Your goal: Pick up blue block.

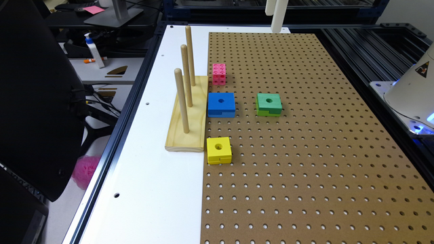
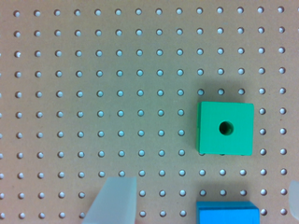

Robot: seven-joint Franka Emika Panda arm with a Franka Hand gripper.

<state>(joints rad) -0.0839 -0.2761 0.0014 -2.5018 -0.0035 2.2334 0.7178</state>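
Note:
The blue block (image 1: 221, 104) lies flat on the brown pegboard (image 1: 305, 162), its round hole facing up, right beside the wooden peg stand. In the wrist view only a strip of the blue block (image 2: 227, 213) shows at the picture's edge. My gripper (image 1: 277, 23) hangs high above the far end of the board, well away from the block. The wrist view has the gripper (image 2: 204, 184) open wide, one pale fingertip (image 2: 114, 200) showing fully and the other just at the frame's edge, with nothing between them.
A green block (image 1: 269, 104) (image 2: 225, 128) lies to the exterior view's right of the blue one. Nearer the camera sits a yellow block (image 1: 219, 150). A pink cube (image 1: 219, 74) sits behind the blue block. The wooden stand (image 1: 188, 118) carries three upright pegs. The robot base (image 1: 412, 91) is at the right.

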